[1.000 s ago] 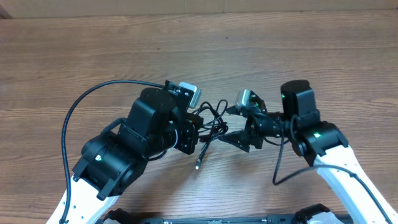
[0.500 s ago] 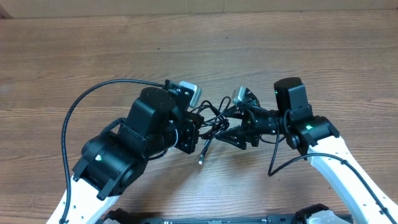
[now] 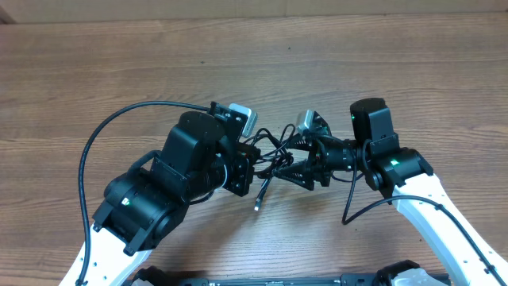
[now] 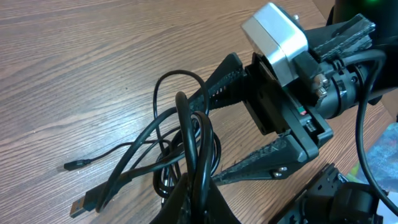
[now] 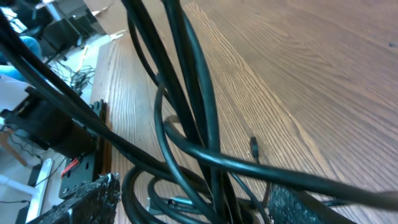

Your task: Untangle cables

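The bundle of thin black cables (image 3: 272, 159) with small metal-tipped plugs hangs about midway between the side edges of the brown wooden table (image 3: 119, 63), nearer its front edge than its back one. The left gripper (image 3: 251, 164) is clamped on the bundle's looped strands, and two loose plug ends hang above the wood. The right gripper (image 3: 290, 161) faces it with its jaws spread wide – one black ridged finger (image 4: 214, 84) on each side of the loops, the strands passing between them without being pinched.
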`<state>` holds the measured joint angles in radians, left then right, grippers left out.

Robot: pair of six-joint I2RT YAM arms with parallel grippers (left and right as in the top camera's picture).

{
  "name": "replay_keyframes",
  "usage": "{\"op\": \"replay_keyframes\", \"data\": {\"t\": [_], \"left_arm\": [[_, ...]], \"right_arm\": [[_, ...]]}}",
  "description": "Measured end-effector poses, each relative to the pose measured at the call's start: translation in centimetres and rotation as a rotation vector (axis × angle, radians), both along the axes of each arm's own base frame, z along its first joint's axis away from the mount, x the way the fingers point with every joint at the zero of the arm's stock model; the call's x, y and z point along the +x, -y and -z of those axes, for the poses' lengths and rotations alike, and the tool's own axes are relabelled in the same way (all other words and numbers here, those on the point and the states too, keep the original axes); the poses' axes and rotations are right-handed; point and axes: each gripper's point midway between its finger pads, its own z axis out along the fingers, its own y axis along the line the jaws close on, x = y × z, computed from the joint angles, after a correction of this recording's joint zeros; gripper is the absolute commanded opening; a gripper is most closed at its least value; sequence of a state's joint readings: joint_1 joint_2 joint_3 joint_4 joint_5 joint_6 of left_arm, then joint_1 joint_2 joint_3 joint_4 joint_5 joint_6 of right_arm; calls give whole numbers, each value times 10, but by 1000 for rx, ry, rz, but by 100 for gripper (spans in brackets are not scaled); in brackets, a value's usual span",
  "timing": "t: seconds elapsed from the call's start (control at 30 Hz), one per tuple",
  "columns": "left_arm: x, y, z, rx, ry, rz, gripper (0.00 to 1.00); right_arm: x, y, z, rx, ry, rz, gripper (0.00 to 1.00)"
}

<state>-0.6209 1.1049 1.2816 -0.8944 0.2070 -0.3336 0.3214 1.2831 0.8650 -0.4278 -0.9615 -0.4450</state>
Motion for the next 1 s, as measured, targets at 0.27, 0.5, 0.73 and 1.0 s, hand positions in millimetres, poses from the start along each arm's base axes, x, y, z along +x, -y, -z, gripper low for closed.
{"op": "replay_keyframes", "data": {"t": [0.27,0.5,0.73,1.0], "left_arm": [[0,0,0,0,0,0,4],[0,0,0,0,0,0,4],[-1,-1,2,17,8,16,4],[-10,-7,13,73,-17,50,4]], "right_arm": [[-3,-2,-5,25,2,-23,72],[-3,-5,-13,63,-11,-29,69],[-3,-4,-23,71,4,-1,65],[-7,6,-51,54,171,45,63]]}}
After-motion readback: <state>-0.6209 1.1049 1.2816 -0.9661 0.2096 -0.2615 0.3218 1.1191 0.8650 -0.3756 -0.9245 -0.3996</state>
